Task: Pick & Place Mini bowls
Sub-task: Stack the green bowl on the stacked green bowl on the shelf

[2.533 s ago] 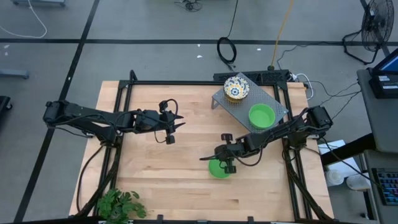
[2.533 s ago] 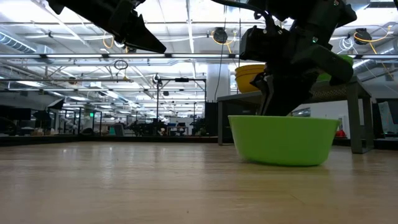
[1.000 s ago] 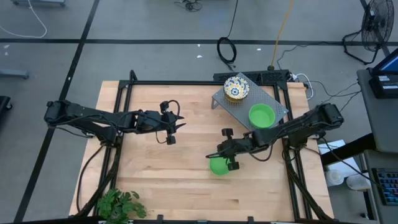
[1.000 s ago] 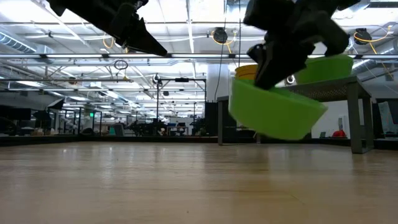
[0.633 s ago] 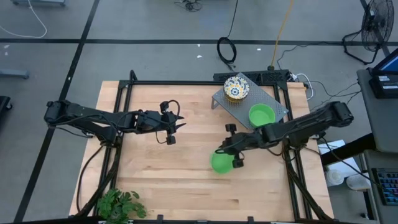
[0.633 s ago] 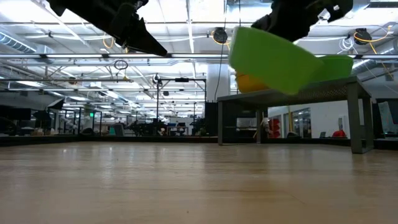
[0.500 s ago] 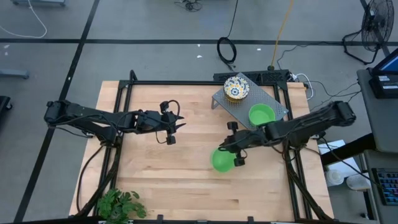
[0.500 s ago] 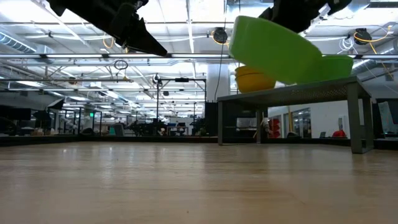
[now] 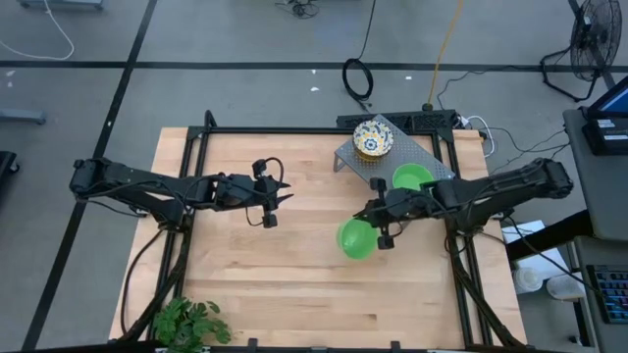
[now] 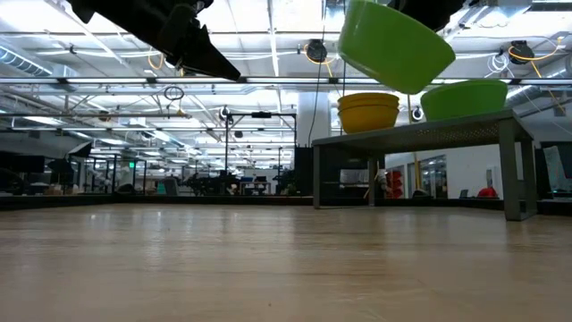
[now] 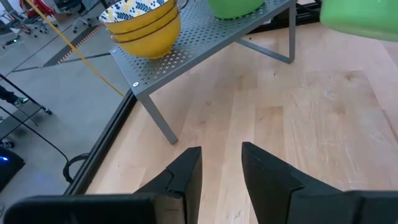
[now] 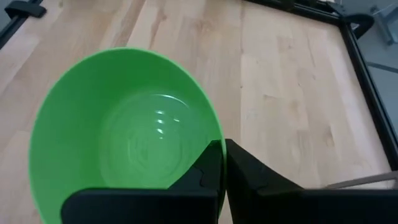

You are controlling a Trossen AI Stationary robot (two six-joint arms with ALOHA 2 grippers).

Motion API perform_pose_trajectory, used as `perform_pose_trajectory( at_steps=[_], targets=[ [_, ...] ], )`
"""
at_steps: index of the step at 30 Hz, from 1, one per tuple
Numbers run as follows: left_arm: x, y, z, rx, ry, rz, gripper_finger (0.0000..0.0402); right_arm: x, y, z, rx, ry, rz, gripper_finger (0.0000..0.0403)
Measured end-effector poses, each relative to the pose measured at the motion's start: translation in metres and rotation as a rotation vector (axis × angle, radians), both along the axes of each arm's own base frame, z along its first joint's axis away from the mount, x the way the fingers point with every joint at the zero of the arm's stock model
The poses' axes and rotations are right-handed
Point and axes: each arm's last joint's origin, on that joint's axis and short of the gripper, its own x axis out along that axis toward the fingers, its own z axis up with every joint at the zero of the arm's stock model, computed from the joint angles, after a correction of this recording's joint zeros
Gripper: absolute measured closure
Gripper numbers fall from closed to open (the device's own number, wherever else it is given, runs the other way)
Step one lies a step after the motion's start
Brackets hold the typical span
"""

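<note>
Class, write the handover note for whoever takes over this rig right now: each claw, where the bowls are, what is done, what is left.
Right claw: shut on the rim of a green bowl, held in the air, tilted, in front of the rack.
Left claw: waiting above the table's left half, fingers slightly apart, holding nothing.
On the rack: a stack of patterned yellow bowls and green bowl.
Done: green bowl lifted off the table.
Left: probably set it on the rack.

Rack (image 9: 388, 157) at my desk's (image 9: 245, 275) far edge carrying stacked bowls (image 9: 373, 138) beside one bowl (image 9: 412, 177), another bowl (image 9: 356, 239) lifted mid-desk in my right gripper (image 9: 378, 227)
</note>
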Motion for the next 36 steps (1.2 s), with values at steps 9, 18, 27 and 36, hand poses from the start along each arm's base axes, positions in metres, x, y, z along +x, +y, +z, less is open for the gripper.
perform_pose_trajectory(
  at_steps=[9, 18, 27, 36],
  targets=[
    [0.0, 0.0, 0.0, 0.0, -0.001, 0.0, 0.0284, -0.01, -0.01, 0.011, 0.006, -0.034, -0.034, 0.0401],
    [0.0, 0.0, 0.0, 0.0, -0.002, 0.0, 0.0284, -0.032, -0.016, 0.026, 0.021, -0.076, -0.053, 0.0401],
    [0.0, 0.0, 0.0, 0.0, -0.002, 0.0, 0.0284, -0.054, -0.021, 0.042, -0.009, -0.153, -0.125, 0.0401],
    [0.0, 0.0, 0.0, 0.0, -0.002, 0.0, 0.0284, -0.077, -0.03, 0.049, 0.001, -0.194, -0.358, 0.0401]
  ],
)
